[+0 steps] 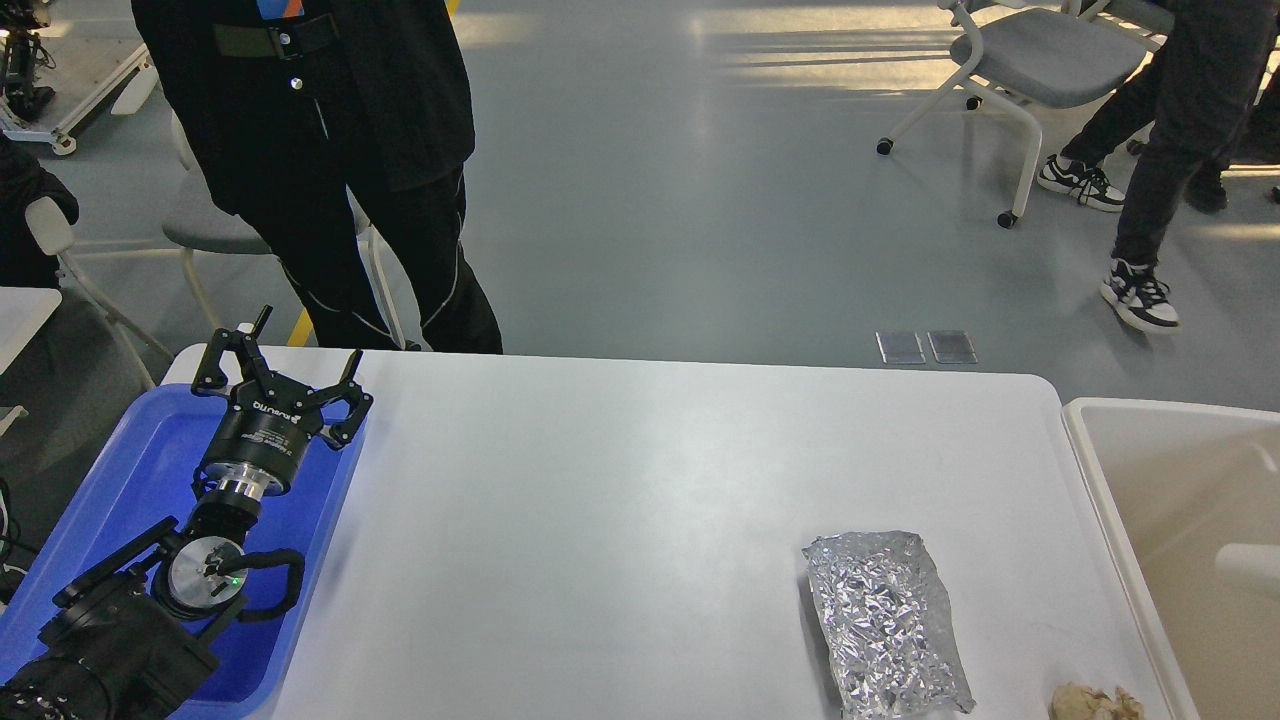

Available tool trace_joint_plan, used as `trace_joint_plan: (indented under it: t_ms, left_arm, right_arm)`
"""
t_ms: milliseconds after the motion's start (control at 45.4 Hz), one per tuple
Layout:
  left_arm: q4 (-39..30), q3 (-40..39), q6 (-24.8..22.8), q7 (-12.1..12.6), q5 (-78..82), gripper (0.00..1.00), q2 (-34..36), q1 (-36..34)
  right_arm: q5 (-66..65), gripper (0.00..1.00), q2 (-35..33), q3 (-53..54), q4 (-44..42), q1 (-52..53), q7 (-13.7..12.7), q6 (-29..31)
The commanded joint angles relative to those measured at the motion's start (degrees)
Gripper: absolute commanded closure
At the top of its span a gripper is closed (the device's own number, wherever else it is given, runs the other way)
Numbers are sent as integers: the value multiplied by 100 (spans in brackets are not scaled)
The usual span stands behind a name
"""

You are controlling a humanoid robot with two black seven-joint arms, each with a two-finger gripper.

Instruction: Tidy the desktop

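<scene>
The desk (620,500) fills the middle of the head view, white and glossy, with a blue tray (120,470) at its left edge and a cream bin (1170,500) against its right edge. That layout suggests sorting: things worth keeping go left, rubbish goes right.

The left end effector (285,375) hangs over the tray's far right corner with its fingers spread apart and nothing between them. Whatever lies on the tray under the arm is hidden. The right end effector is not in view.

2 loose things lie on the desk, both near the front right corner: a crumpled foil sheet (885,625), flat and angled, and a tan paper wad (1095,703) just beside it at the frame's bottom edge. Both sit close to the bin, so the right arm seems the natural one to clear them. The foil looks thin and springy, so pinching an edge may be easier than gripping it flat.
</scene>
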Motion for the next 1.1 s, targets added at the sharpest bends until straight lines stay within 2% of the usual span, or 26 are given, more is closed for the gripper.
trace_joint_plan:
  t_ms: [0, 22, 44, 88, 110, 132, 858, 903, 969, 1013, 1079]
  left_arm:
    - [0, -3, 0, 0, 0, 0, 0, 0]
    - [0, -3, 0, 0, 0, 0, 0, 0]
    - [0, -3, 0, 0, 0, 0, 0, 0]
    - [0, -3, 0, 0, 0, 0, 0, 0]
    - [0, -3, 0, 0, 0, 0, 0, 0]
    - [0, -3, 0, 0, 0, 0, 0, 0]
    - [0, 6, 0, 0, 0, 0, 0, 0]
    - [0, 6, -9, 0, 0, 0, 0, -9]
    - [0, 6, -9, 0, 0, 0, 0, 0]
    - [0, 6, -9, 0, 0, 0, 0, 0]
    - [0, 6, 0, 0, 0, 0, 0, 0]
  right_arm:
    - [44, 100, 122, 277, -193, -25, -6, -1]
    - [44, 86, 131, 303, -201, -8, -6, -1]
    - [44, 68, 131, 321, -201, 10, -6, -10]
    - [44, 22, 131, 365, -210, 10, -6, -80]
    - [53, 5, 131, 409, -210, 10, -6, -89]
    - [44, 1, 140, 444, -210, 10, -6, -89]
    - [-35, 0, 289, 365, -193, 432, 47, 16]
    - [-52, 0, 219, 365, -114, 467, 99, 156]
    - [-44, 0, 114, 479, -131, 467, 240, 796]
    - [-35, 0, -18, 506, -149, 493, 398, 1298]
    - [18, 0, -194, 637, -166, 520, 696, 1712]
